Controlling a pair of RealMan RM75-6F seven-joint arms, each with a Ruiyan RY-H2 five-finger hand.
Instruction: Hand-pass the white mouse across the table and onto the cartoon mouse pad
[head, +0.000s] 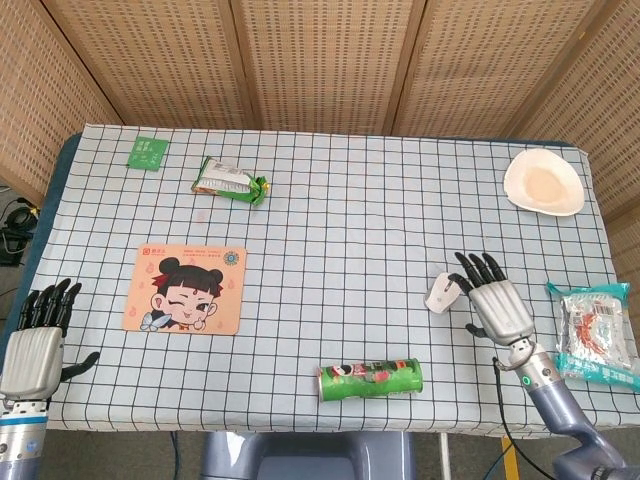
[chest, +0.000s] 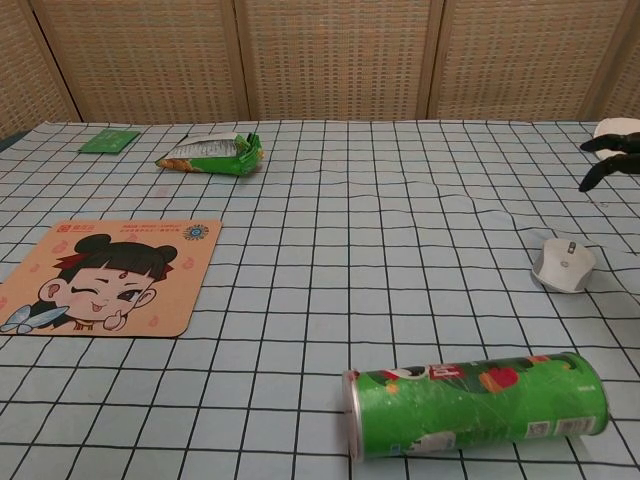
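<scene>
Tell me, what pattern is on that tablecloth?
The tablecloth is pale blue with a dark grid of squares, clearest in the head view.

One mouse (head: 441, 293), one mouse pad (head: 185, 290), one can (head: 370, 379), three packets (head: 231, 181), one dish (head: 543, 183).
</scene>
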